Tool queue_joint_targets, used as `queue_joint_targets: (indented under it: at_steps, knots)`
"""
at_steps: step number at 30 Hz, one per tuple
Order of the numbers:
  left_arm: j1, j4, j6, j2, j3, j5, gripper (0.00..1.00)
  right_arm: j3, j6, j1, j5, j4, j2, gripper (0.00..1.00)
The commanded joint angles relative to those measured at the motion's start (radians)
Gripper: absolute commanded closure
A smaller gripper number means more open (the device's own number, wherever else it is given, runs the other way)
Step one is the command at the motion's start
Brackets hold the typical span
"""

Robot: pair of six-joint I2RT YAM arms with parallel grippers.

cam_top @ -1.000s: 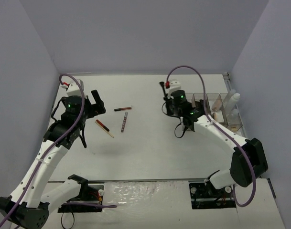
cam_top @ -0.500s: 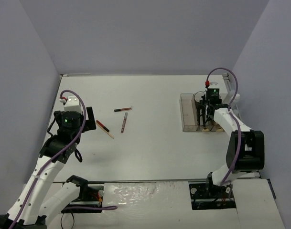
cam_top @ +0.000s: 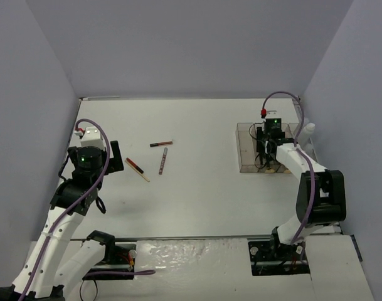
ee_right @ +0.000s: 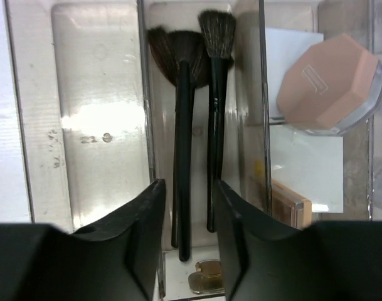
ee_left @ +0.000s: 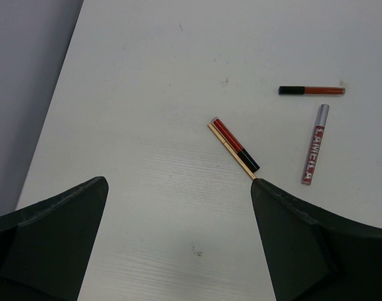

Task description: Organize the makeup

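Over on the left, the left gripper [ee_left: 178,188] hangs above the table [ee_left: 134,94] with its jaws spread as wide as they go, carrying nothing. Just ahead of its right finger lie the red and gold pencils [ee_left: 234,147], side by side and touching, slanted so their near tips almost reach that fingertip. Further ahead and to the right sits the silver-capped tube [ee_left: 314,144], and beyond that again the black-capped red tube [ee_left: 311,90], lying crosswise. All of them are loose on the table, well apart from the organizer [cam_top: 246,147].

Now to the right side: the right gripper [ee_right: 187,185] is hovering at a slant over the organizer, jaws parted only a narrow way. Directly under and ahead of the fingers, two brushes [ee_right: 181,125] lie flat in one compartment, bristles pointing away, with nothing pinching them. The compartment left of the fingers looks bare. Right of them sit the pink compact [ee_right: 328,84] and the white cards [ee_right: 303,163].

So the brush step looks finished here, by my reading. Next call is for the right arm: move left out of the organizer, while the left arm stays put.
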Motion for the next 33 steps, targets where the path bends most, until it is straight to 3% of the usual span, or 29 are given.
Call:
queue_joint_targets:
  at_steps: [1,6,11,13,17,22,26,33]
  knots:
    - [0.020,0.054,0.007,0.000,0.004,0.017,0.03,-0.014,0.008,0.000,0.068,0.041,-0.074,0.43]
    - [0.032,0.057,0.001,0.005,-0.003,0.028,0.03,-0.005,0.042,0.033,0.103,0.027,-0.127,0.29]
    - [0.064,0.062,-0.011,0.014,-0.001,0.059,0.03,0.087,0.078,0.260,0.040,0.016,-0.189,0.26]
    - [0.076,0.062,-0.017,0.016,-0.001,0.062,0.03,0.113,0.142,0.350,0.081,0.023,-0.168,0.26]
    - [0.091,0.060,-0.022,0.022,-0.003,0.071,0.03,0.183,0.275,0.602,0.261,0.121,-0.033,0.25]
    - [0.111,0.062,-0.025,0.031,-0.008,0.087,0.03,0.389,0.357,0.799,0.335,0.154,0.262,0.25]
    - [0.121,0.062,-0.024,0.037,-0.011,0.084,0.03,0.522,0.393,0.874,0.368,0.163,0.466,0.28]
    - [0.129,0.063,-0.027,0.041,-0.014,0.100,0.03,0.593,0.453,0.895,0.423,0.206,0.621,0.37]
